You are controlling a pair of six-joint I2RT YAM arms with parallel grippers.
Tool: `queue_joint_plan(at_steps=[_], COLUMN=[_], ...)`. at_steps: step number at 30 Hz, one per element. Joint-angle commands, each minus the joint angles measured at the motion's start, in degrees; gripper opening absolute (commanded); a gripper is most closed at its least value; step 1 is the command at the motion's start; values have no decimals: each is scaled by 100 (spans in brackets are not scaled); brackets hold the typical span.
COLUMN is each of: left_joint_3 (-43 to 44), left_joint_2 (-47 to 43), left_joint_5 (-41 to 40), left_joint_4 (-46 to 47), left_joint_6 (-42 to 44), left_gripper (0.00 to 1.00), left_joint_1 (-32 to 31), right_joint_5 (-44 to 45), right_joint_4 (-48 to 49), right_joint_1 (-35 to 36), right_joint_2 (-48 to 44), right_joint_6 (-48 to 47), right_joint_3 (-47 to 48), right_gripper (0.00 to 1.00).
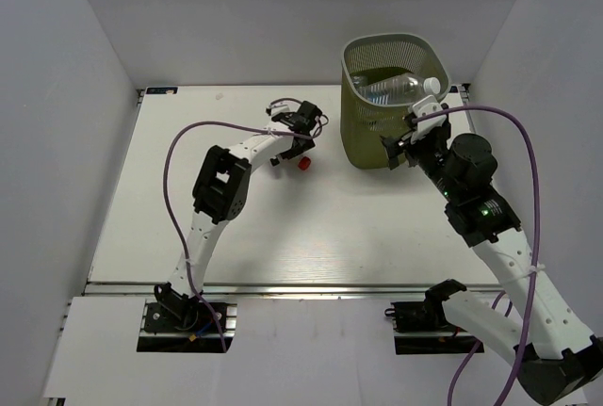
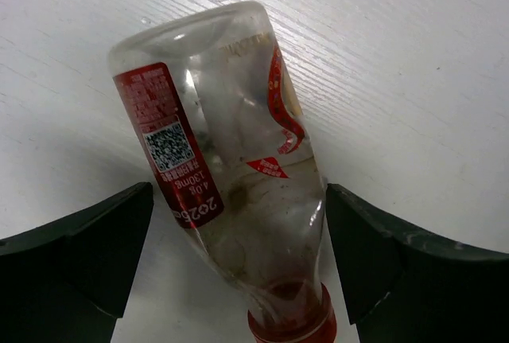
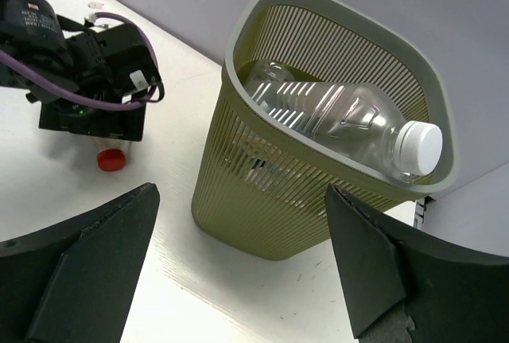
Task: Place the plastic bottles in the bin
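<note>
A tiny clear plastic bottle (image 2: 231, 176) with a red label and red cap lies on the white table, cap toward the wrist. My left gripper (image 2: 238, 255) is open, one finger on each side of the bottle's neck end. From above, only its red cap (image 1: 304, 163) shows beneath the left gripper (image 1: 298, 145). The olive-green bin (image 1: 363, 138) stands at the back right. A large clear bottle with a white cap (image 3: 342, 124) lies slanted in the bin's (image 3: 262, 200) top. My right gripper (image 3: 242, 263) is open and empty, just in front of the bin.
White walls close in the table on the left, back and right. The left arm's purple cable (image 1: 174, 156) loops out over the table's left half. The right arm (image 1: 480, 208) reaches along the table's right side to the bin.
</note>
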Motion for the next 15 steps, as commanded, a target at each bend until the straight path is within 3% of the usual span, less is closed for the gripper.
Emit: queue_joint_plan(at_steps=[1,3,4,8,10,11,12,15], left_joint_3=[-88,53,53,-613,-834,-834,-834,-1132], left_joint_2=[31,173,173,-520,-906,-1326,-1556,-2733], left_joint_5=[309,310,310,380,380,302,301,529], left_joint_4=[-186,-335,-336,366,639,857,973,2270], left_joint_6=[33,155,156,419,796,1007,1322,2147], left_gripper=[98,88,70,27,18,12,9,2], left_joint_1=[139,139,139,139,61,60,-27,-159], right_joint_5=[-72,-81,-90,-124,-169,-178,-134,-1401], right_joint_4=[116,116,98,98,11,-16,-51,-611], right_joint_1=[-33,-34,-25,-42,-60,-43,-42,-60], right_joint_2=[-109,-118,-118,-135,-188,-249,-284,-522], right_joint_6=[140,158,149,105,123,140,166,-280], right_joint_3=[-43,-52,-61,-122,-166,-271,-333,-710], right_gripper=[90,90,90,86,48,18,0,0])
